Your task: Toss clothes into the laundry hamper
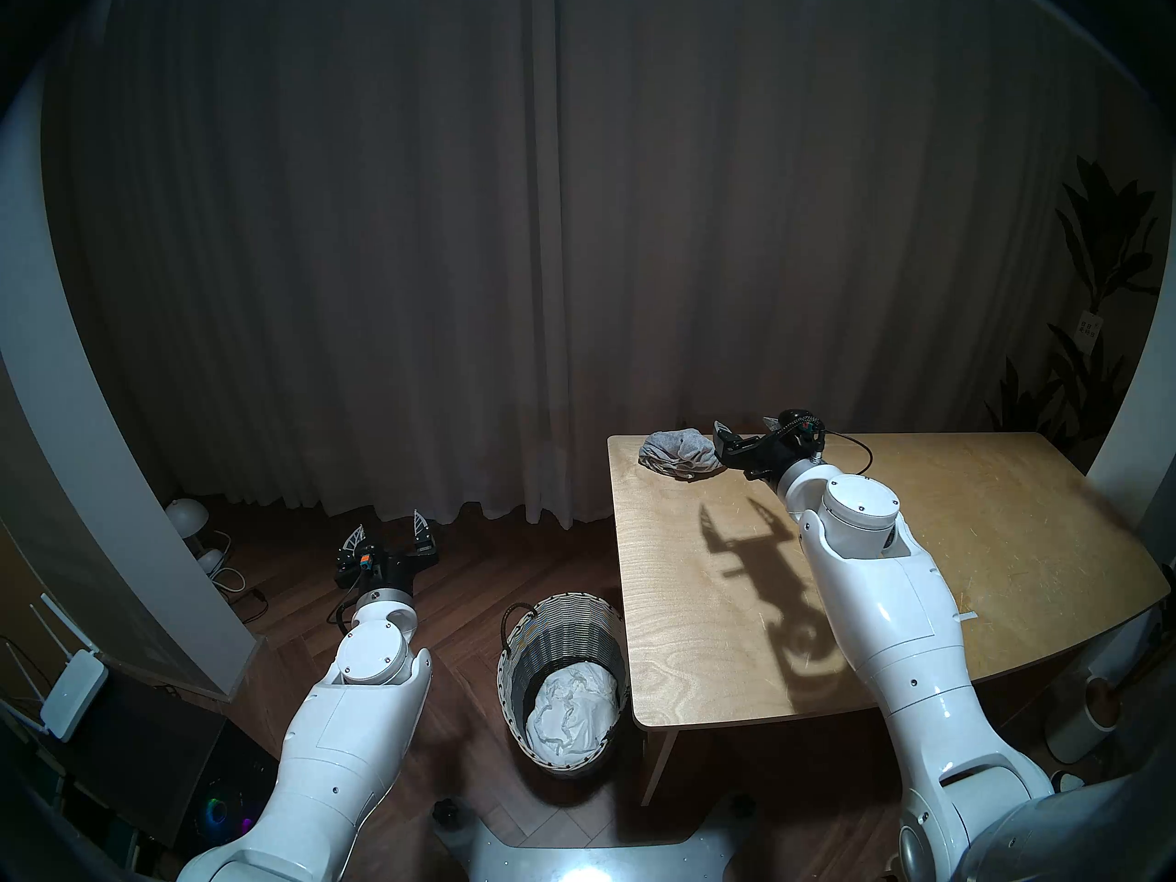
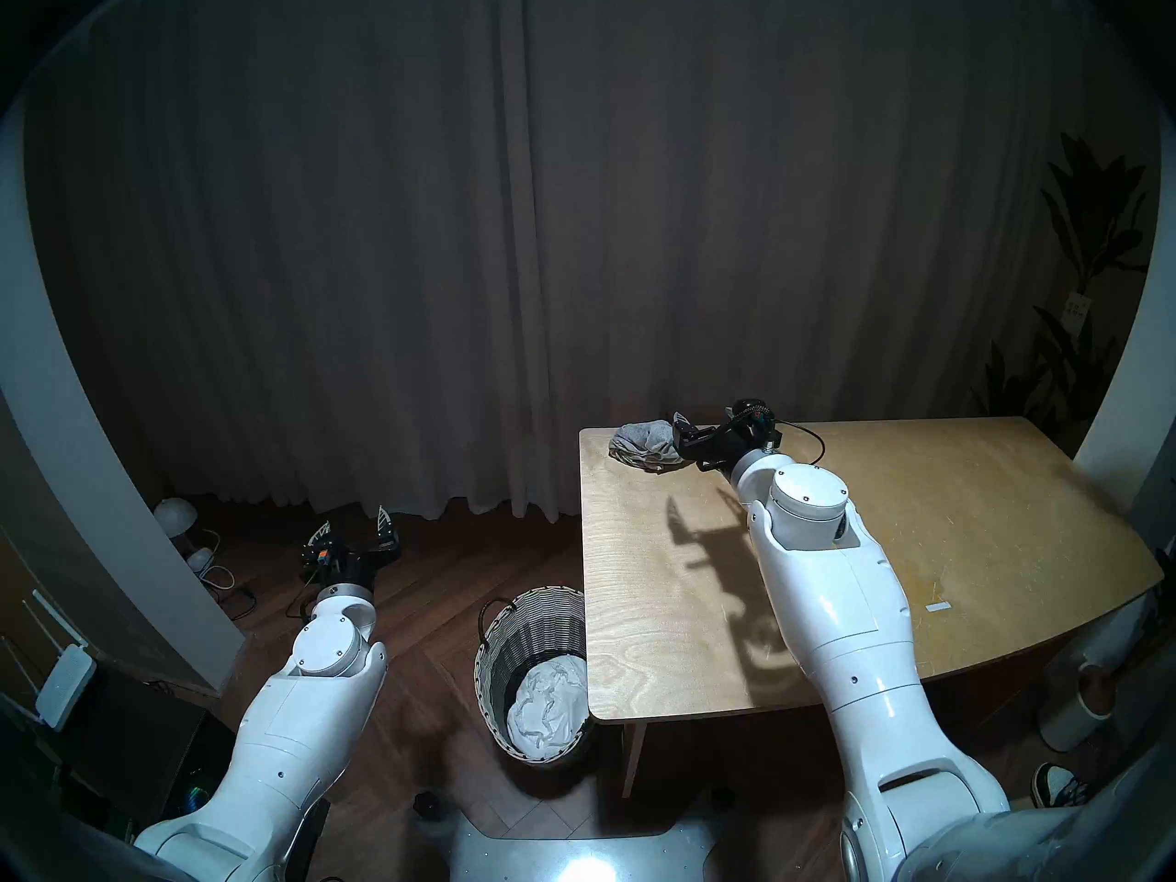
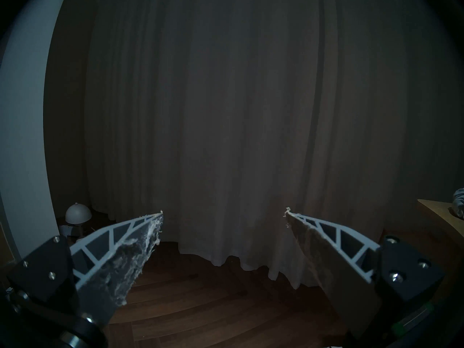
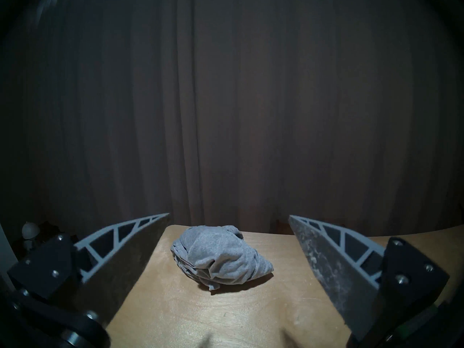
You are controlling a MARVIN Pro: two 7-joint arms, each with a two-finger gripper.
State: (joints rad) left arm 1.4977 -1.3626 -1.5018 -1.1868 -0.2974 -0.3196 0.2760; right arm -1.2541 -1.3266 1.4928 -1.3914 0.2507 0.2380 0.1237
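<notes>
Both end effectors gape wide and hold nothing; our right end effector (image 4: 228, 218) faces the grey garment (image 4: 221, 255) bunched at the bench's (image 4: 251, 314) far corner. We risk shoving it off the edge. White clothes (image 1: 569, 712) lie low in the hamper (image 1: 509, 671).

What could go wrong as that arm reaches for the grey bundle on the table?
The grey garment sits near the table's far corner, so the open right end effector might nudge it off the edge. It is loosely crumpled, so a grab may catch only a fold. The hamper stands partly under the table edge, narrowing the drop.
</notes>
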